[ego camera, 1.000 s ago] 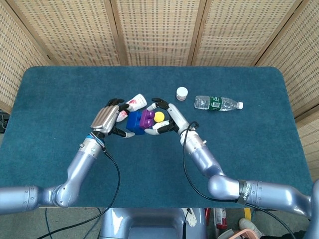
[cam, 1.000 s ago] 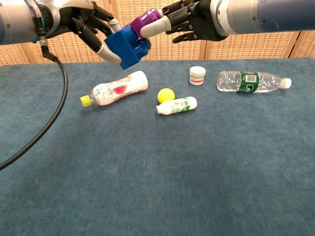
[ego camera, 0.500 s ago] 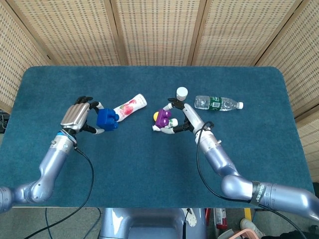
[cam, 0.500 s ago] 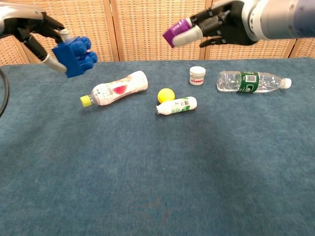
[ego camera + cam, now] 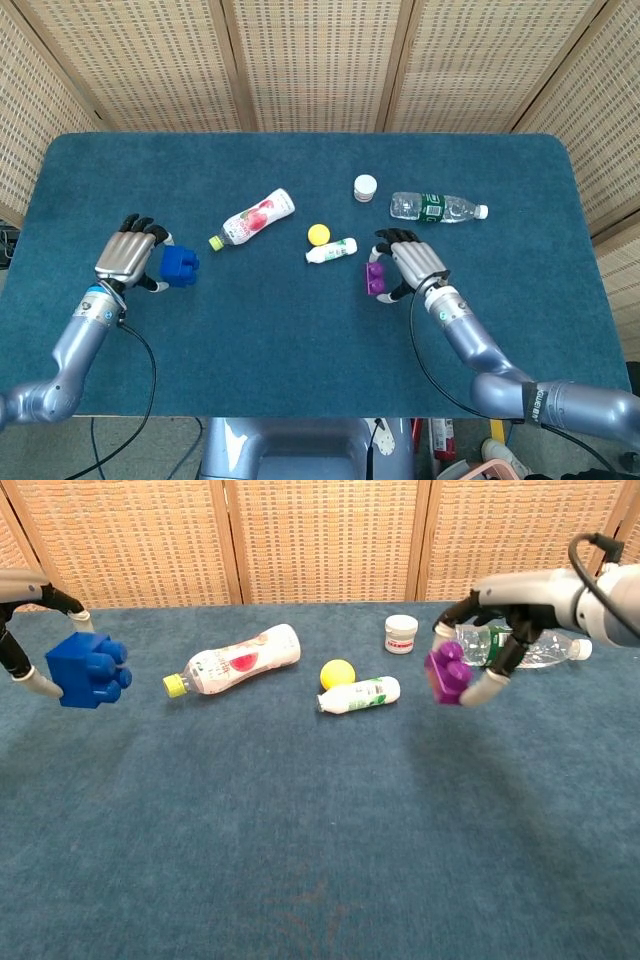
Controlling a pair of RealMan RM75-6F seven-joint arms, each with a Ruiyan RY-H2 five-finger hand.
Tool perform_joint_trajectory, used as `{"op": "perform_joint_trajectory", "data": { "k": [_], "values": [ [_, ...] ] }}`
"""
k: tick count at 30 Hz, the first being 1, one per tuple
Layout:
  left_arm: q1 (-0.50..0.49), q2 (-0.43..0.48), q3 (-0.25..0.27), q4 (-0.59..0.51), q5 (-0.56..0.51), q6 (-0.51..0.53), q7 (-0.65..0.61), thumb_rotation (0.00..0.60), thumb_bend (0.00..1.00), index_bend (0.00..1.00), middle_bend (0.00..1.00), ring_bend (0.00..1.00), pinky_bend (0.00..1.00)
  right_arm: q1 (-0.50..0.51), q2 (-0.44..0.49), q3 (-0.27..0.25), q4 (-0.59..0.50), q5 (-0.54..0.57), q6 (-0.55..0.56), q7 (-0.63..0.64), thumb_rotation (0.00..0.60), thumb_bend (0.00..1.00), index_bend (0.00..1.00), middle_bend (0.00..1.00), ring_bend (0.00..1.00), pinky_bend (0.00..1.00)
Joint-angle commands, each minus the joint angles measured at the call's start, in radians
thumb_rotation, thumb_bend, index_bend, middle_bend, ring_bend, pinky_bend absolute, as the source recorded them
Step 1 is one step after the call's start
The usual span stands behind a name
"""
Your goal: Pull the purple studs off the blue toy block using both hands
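Gripping fingers of the left hand [image 5: 127, 260] are wrapped round the block [image 5: 179, 266] at 9 o'clock; the studs [image 5: 376, 279] are clutched by the right hand [image 5: 412, 264] at 3

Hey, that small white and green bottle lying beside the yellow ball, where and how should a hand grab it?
Grip the small white and green bottle across its middle, coming from above. It lies flat on its side, so its round body suits fingers on either long side. Avoid its left end, which is close to the yellow ball.

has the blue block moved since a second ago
Yes. In the head view the blue block, held by the left hand, went left, away from the pink-labelled bottle.
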Motion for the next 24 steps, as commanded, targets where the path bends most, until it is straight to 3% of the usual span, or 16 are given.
{"op": "perform_joint_trajectory", "data": {
  "k": [1,3,9,14,20,24],
  "values": [
    [0.009,0.014,-0.011,-0.013,0.012,-0.021,-0.039,0.600,0.00,0.00,0.00,0.00,0.00,0.006,0.021,-0.065,0.014,-0.077,0.033,-0.122,0.600,0.00,0.06,0.00,0.00,0.00],
    [0.022,0.027,-0.020,-0.022,0.042,-0.009,-0.066,0.600,0.00,0.00,0.00,0.00,0.00,-0.004,0.034,-0.060,-0.009,-0.093,0.057,-0.124,0.600,0.00,0.00,0.00,0.00,0.00],
    [0.070,0.089,-0.034,-0.077,0.114,0.031,-0.143,0.600,0.00,0.00,0.00,0.00,0.00,-0.050,0.093,-0.039,-0.089,-0.144,0.105,-0.067,0.600,0.00,0.00,0.00,0.00,0.00],
    [0.202,0.183,-0.030,-0.153,0.271,0.203,-0.273,0.600,0.00,0.00,0.00,0.00,0.00,-0.167,0.192,-0.074,-0.150,-0.318,0.204,0.047,0.600,0.00,0.00,0.00,0.00,0.00],
    [0.356,0.229,0.017,-0.179,0.379,0.357,-0.392,0.600,0.00,0.00,0.00,0.00,0.00,-0.314,0.232,-0.147,-0.067,-0.536,0.381,0.126,0.600,0.00,0.00,0.00,0.00,0.00],
    [0.450,0.222,0.055,-0.171,0.434,0.452,-0.442,0.600,0.00,0.00,0.00,0.00,0.00,-0.416,0.219,-0.179,0.009,-0.615,0.518,0.164,0.600,0.00,0.00,0.00,0.00,0.00]
  ]
}}
